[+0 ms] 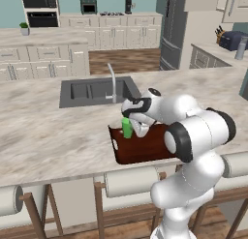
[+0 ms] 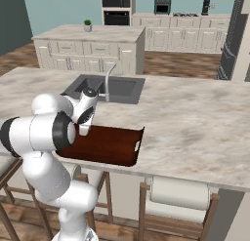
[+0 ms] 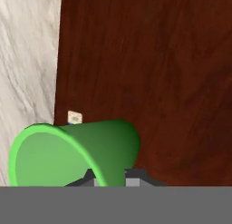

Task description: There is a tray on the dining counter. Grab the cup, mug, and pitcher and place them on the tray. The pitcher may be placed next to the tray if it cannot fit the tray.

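My gripper [image 1: 131,128] is shut on the cup [image 1: 127,127], a small bright green tumbler, at the left end of the dark reddish-brown tray [image 1: 145,147] on the dining counter [image 1: 48,131]. In the hand view the cup [image 3: 72,150] is held by its side between the fingertips [image 3: 136,178], its open mouth toward the camera, over the tray [image 3: 149,73] near its edge by the marble. From the right base view the tray [image 2: 110,145] lies at the counter's front edge, with the arm covering its left part. A slim grey pitcher [image 1: 240,48] stands on the far right counter. The mug is out of view.
A sunken grey sink [image 1: 92,90] with a faucet [image 1: 112,83] lies just behind the tray. Bar stools [image 1: 131,181] line the counter's near side. A dark toaster [image 1: 231,39] stands next to the pitcher. Bare marble [image 2: 195,123] stretches right of the tray.
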